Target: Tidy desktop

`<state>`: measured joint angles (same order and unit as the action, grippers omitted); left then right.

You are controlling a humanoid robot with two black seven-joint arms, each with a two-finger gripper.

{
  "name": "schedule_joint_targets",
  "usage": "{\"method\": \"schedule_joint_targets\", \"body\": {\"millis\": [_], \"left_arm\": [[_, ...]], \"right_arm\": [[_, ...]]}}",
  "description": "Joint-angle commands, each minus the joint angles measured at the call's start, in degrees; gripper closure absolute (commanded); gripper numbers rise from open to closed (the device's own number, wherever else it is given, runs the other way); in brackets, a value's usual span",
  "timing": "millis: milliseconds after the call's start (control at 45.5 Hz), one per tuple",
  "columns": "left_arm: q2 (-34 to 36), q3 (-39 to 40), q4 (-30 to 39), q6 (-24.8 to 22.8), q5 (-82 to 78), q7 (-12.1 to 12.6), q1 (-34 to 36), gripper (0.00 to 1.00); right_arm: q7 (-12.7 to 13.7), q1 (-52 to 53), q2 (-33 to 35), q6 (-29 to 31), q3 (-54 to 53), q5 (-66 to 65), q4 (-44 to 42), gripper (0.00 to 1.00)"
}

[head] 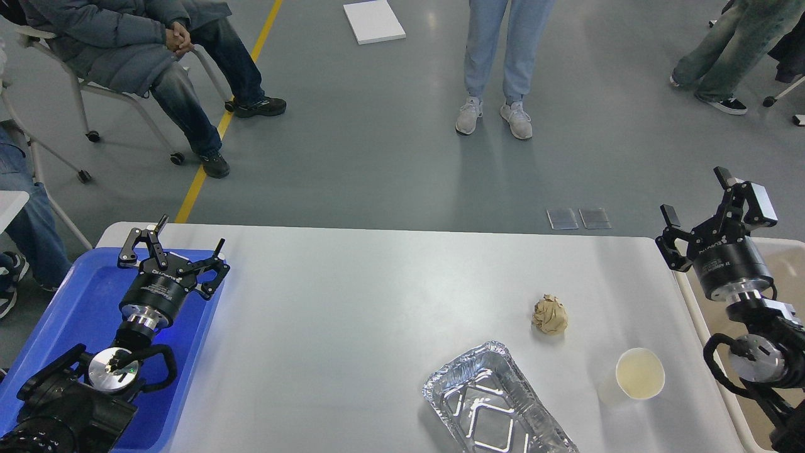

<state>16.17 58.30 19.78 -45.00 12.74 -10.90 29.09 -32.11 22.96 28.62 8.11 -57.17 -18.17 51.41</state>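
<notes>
The white desktop (352,314) fills the lower part of the head view. On its right half lie a crumpled brown paper ball (549,314), an empty foil tray (494,402) at the front edge, and a white paper cup (639,374). My left gripper (173,245) is open and empty, above the far end of the blue tray (82,314). My right gripper (698,204) is open and empty, above the desktop's far right corner, well behind the cup.
A beige bin (780,270) stands off the desktop's right edge under my right arm. A seated person (157,63) and a standing person (503,63) are on the floor beyond the far edge.
</notes>
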Motion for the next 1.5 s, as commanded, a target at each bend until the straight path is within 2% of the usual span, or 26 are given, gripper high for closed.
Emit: {"method": "schedule_joint_targets", "body": {"millis": [0, 330, 572, 682, 836, 1078, 1188, 1342, 1474], "left_arm": [[0.00, 0.06, 0.00, 0.00, 0.00, 0.00, 0.00, 0.00], [0.00, 0.06, 0.00, 0.00, 0.00, 0.00, 0.00, 0.00], [0.00, 0.06, 0.00, 0.00, 0.00, 0.00, 0.00, 0.00], [0.00, 0.06, 0.00, 0.00, 0.00, 0.00, 0.00, 0.00], [0.00, -0.03, 0.00, 0.00, 0.00, 0.00, 0.00, 0.00], [0.00, 0.06, 0.00, 0.00, 0.00, 0.00, 0.00, 0.00], [0.00, -0.03, 0.00, 0.00, 0.00, 0.00, 0.00, 0.00], [0.00, 0.06, 0.00, 0.00, -0.09, 0.00, 0.00, 0.00], [0.00, -0.03, 0.00, 0.00, 0.00, 0.09, 0.00, 0.00]], "right_arm": [[-0.05, 0.06, 0.03, -0.11, -0.31, -0.02, -0.35, 0.00], [0.03, 1.38, 0.56, -0.20, 0.39, 0.07, -2.63, 0.00], [0.03, 2.17, 4.51, 0.15, 0.74, 0.33, -2.28, 0.00], [0.03, 3.40, 8.81, -0.20, 3.11, 3.58, -2.10, 0.00], [0.03, 9.45, 17.59, -0.02, 17.15, 14.38, -1.67, 0.00], [0.12, 28.96, 32.36, 0.59, 50.99, 25.91, 3.25, 0.00], [0.21, 37.49, 38.08, 1.64, 61.54, 25.91, 6.94, 0.00], [0.56, 47.95, 43.62, 6.21, 71.83, 23.02, 8.27, 0.00], [0.56, 54.64, 47.05, 9.38, 76.76, 9.33, 8.97, 0.00]]}}
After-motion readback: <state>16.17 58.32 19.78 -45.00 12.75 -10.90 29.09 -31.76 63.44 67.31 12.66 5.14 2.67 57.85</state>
